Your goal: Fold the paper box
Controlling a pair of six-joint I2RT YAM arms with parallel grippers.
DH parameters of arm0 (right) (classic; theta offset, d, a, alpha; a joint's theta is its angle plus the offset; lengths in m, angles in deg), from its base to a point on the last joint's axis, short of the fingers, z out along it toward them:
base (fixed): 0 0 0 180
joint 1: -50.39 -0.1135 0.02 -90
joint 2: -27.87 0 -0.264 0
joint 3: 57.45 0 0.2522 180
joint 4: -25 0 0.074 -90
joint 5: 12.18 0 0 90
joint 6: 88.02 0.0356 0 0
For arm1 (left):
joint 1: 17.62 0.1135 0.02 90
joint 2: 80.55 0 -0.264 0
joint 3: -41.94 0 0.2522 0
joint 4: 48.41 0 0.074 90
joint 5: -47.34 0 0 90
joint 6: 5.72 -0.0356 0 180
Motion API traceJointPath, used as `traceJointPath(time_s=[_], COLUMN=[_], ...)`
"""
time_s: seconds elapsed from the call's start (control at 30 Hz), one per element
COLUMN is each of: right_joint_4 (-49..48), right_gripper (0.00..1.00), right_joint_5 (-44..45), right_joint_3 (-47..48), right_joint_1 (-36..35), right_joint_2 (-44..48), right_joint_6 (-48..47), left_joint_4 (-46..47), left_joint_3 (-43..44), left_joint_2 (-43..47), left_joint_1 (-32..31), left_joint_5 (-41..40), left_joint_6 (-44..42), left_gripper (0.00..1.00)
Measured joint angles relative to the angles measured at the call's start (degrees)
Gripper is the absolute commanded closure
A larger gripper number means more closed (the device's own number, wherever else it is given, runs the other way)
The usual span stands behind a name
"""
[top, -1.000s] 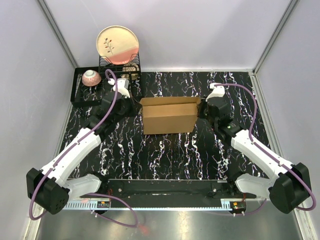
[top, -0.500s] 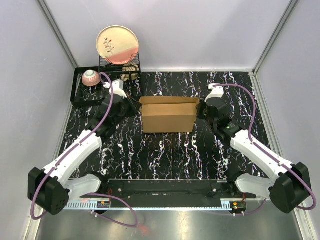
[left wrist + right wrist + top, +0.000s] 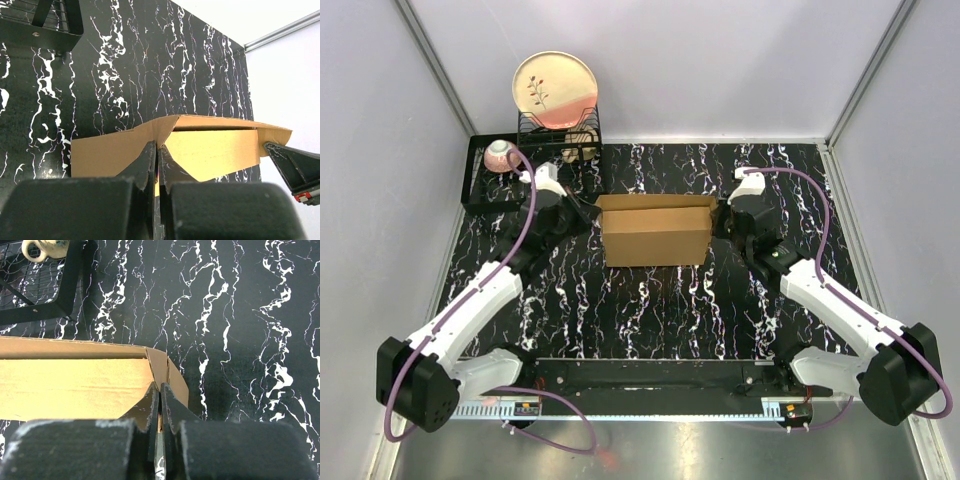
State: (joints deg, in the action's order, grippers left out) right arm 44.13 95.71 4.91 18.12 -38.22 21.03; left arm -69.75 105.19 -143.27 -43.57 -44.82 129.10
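Observation:
The paper box (image 3: 657,231) is a brown cardboard carton standing partly opened in the middle of the black marbled table. My left gripper (image 3: 588,213) is shut on the box's left end; in the left wrist view its fingers (image 3: 149,156) pinch the cardboard edge of the paper box (image 3: 215,150). My right gripper (image 3: 722,218) is shut on the box's right end; in the right wrist view its fingertips (image 3: 152,392) clamp a side flap of the paper box (image 3: 75,385). The box's interior gapes slightly between the two grips.
A black wire dish rack (image 3: 532,160) stands at the back left, holding a large plate (image 3: 555,90) and a small bowl (image 3: 502,155). The rack's corner (image 3: 70,280) shows in the right wrist view. Grey walls enclose the table on three sides.
The left arm has shifted slightly left and back, and the box has moved a little to the left with both grippers still pinching its ends.

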Motion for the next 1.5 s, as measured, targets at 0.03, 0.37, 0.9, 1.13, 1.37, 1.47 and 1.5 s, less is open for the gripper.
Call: traceJointPath(time_s=[0.03, 0.37, 0.9, 1.13, 1.37, 1.47, 1.5], right_joint_4=[0.00, -0.09, 0.09, 0.52, 0.61, 0.87, 0.92], right_gripper=[1.00, 1.00, 1.00, 1.00, 1.00, 1.00, 0.99], right_joint_5=[-0.11, -1.01, -0.92, -0.94, -0.94, -0.94, -0.94], right_joint_3=[0.02, 0.04, 0.04, 0.04, 0.04, 0.13, 0.13], right_joint_1=[0.00, -0.11, -0.26, -0.37, -0.37, -0.42, -0.44], right_joint_2=[-0.02, -0.26, -0.26, -0.31, -0.42, -0.44, -0.44], right_joint_6=[0.00, 0.02, 0.00, -0.02, -0.22, -0.28, -0.35], left_joint_4=[0.20, 7.21, 11.56, 14.78, 17.33, 17.55, 17.55], left_joint_3=[-0.22, -5.70, -8.46, -11.28, -12.59, -12.57, -12.52], left_joint_2=[0.00, 1.44, 2.36, 3.17, 2.97, 2.60, 2.56], left_joint_1=[0.07, 0.50, -3.15, -4.61, -5.95, -6.73, -7.04], left_joint_5=[0.07, 0.02, -6.01, -8.13, -10.60, -12.24, -12.83], left_joint_6=[0.37, 3.30, -2.45, -5.84, -7.85, -8.83, -9.07], left_gripper=[1.00, 1.00, 1.00, 1.00, 1.00, 1.00, 1.00])
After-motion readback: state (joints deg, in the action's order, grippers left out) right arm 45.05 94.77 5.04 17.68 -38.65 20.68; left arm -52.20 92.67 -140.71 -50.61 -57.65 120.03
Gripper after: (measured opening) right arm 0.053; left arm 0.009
